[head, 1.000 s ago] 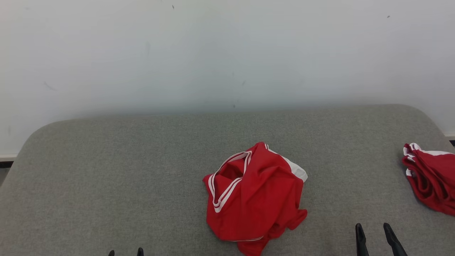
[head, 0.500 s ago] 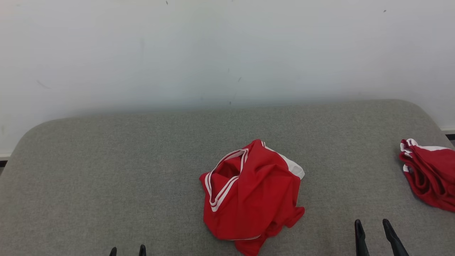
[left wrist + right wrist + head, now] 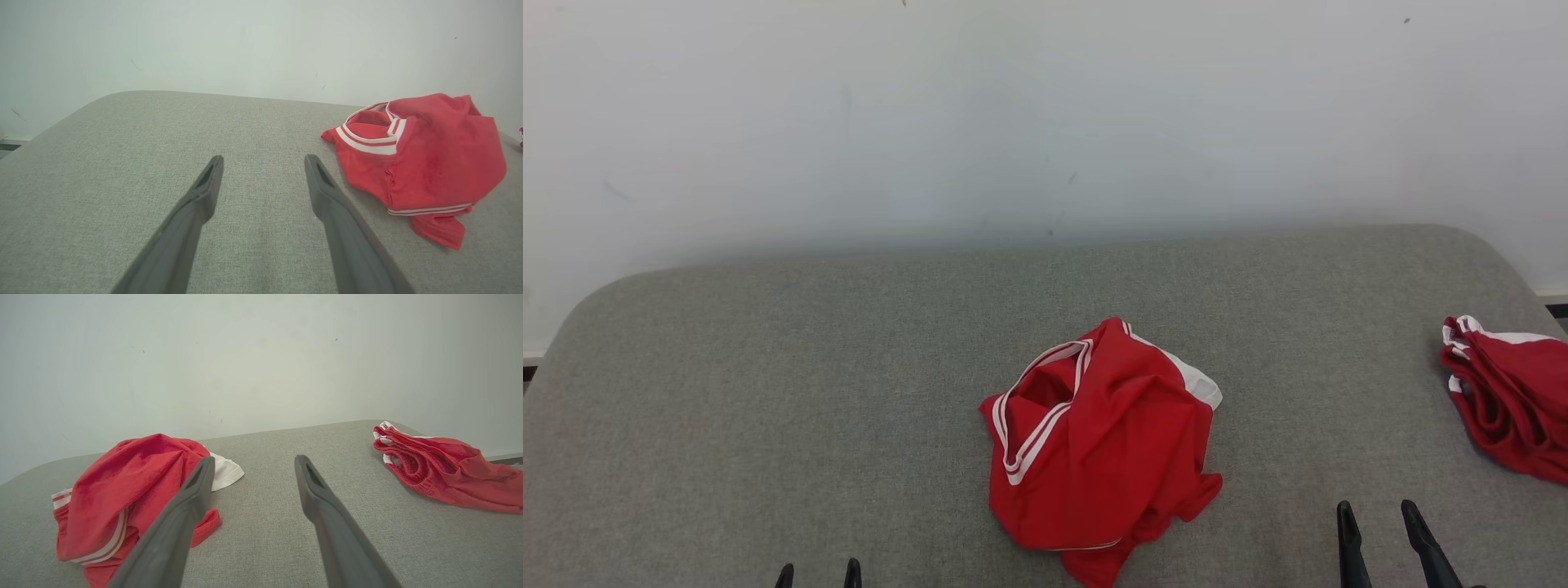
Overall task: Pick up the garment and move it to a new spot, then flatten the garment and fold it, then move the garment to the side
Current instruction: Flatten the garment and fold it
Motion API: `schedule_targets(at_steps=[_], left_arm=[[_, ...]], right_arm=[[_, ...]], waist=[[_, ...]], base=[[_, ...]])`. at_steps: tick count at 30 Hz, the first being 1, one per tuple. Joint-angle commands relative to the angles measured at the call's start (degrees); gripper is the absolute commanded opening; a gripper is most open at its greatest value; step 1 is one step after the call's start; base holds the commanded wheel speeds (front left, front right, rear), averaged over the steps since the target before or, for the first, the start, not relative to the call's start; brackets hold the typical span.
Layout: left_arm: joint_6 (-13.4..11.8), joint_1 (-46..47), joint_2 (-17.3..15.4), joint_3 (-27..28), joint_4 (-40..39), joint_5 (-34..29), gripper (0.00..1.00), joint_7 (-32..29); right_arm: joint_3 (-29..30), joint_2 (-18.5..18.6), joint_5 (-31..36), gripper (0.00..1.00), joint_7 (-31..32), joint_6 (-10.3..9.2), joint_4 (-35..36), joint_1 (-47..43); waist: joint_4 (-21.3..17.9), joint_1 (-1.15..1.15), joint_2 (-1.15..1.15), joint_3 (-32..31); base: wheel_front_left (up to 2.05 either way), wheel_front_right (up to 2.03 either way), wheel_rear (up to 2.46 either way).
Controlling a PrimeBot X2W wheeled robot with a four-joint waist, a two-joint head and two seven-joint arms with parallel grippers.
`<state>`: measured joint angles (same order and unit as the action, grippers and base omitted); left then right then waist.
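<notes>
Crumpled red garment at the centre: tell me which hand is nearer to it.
Right, by a little. The right hand sits just right of the crumpled garment; the left hand lies farther off to its left.

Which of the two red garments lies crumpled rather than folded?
The red-and-white striped-trim garment in the middle of the grey fabric surface: bunched in a heap, striped opening gaping. The other red garment, at the right edge, lies in stacked folds.
</notes>
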<state>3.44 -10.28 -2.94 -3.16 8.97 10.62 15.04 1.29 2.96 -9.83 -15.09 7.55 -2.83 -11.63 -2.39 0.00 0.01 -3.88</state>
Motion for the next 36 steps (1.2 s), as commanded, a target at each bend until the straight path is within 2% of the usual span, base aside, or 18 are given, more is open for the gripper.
schedule_targets(at_steps=[1,9,18,27,32,36], left_arm=[[-0.2,0.4,0.1,0.1,-0.2,-0.1,1.00,0.2],[-0.1,0.7,0.1,0.1,-0.4,-0.3,1.00,0.2],[3.1,8.7,-0.9,-5.2,6.5,-1.0,1.00,-1.2],[4.0,25.3,-3.8,-14.7,16.3,2.6,1.00,-14.8],[4.0,31.1,-6.8,-21.0,20.1,6.0,1.00,-21.8],[4.0,33.9,-9.1,-23.7,22.8,7.8,1.00,-25.4]], right_arm=[[-0.1,-0.1,-0.2,1.00,-0.1,-0.14,0.0,0.3],[-0.1,-0.1,-0.2,1.00,-0.1,-0.14,0.0,0.4],[-0.6,-0.1,0.0,1.00,-0.1,-0.14,0.3,0.7],[-1.3,0.2,0.3,1.00,-0.1,-0.15,0.5,1.3],[-0.9,0.6,0.1,1.00,-0.1,-0.14,0.6,1.8],[-1.0,0.6,-0.1,1.00,-0.1,-0.15,0.7,1.9]], waist=[[0.0,0.00,-0.01,0.0],[-0.1,0.00,-0.01,0.0],[-1.9,0.00,-0.01,0.4],[-7.7,0.00,-0.01,2.3],[-11.4,0.00,-0.01,3.4],[-13.7,0.00,-0.01,3.8]], base=[[0.00,0.00,0.00],[0.00,0.00,0.00],[0.00,0.00,0.00],[0.00,0.00,0.00],[0.00,0.00,0.00],[0.00,0.00,0.00]])
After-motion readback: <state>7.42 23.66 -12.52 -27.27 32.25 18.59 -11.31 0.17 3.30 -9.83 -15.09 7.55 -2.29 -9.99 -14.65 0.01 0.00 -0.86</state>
